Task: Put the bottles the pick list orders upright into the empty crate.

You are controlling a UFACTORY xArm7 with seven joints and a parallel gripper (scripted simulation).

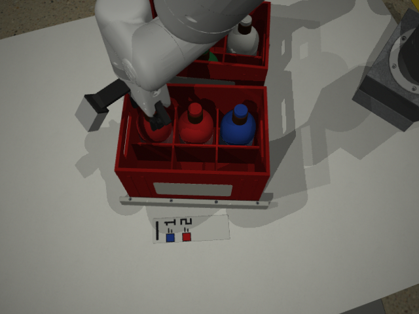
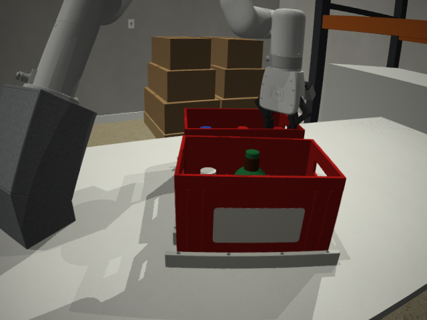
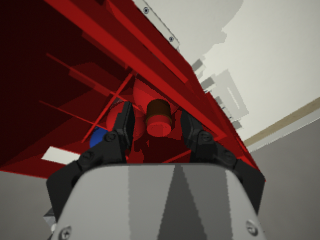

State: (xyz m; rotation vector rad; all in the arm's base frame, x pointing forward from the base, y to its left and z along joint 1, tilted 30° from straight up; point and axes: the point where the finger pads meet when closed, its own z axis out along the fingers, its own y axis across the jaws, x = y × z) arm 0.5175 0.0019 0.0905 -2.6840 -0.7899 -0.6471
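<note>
The pick list [image 1: 211,227] reads blue 1, red 2. In the crate beside it [image 1: 247,184] [image 2: 224,131], a red bottle [image 1: 158,133] [image 3: 158,129], a second red bottle [image 1: 195,129] [image 2: 242,127] and a blue bottle [image 1: 237,131] [image 2: 205,127] [image 3: 97,138] stand upright in the back row of compartments, from left to right in the top view. My gripper [image 2: 279,123] [image 3: 158,111] is open around the neck of the left red bottle, with gaps on both sides in the wrist view. The other crate [image 1: 247,73] [image 2: 193,220] holds a white bottle [image 1: 243,42] [image 2: 207,171] and a green bottle [image 2: 249,170].
The front row of the list-side crate has three empty compartments. Its side wall is close beside one finger. Light rails [image 1: 192,201] [image 2: 251,260] lie along the crates' feet. The arm hides part of the other crate in the top view. The arm's base block [image 2: 48,165] stands to the side.
</note>
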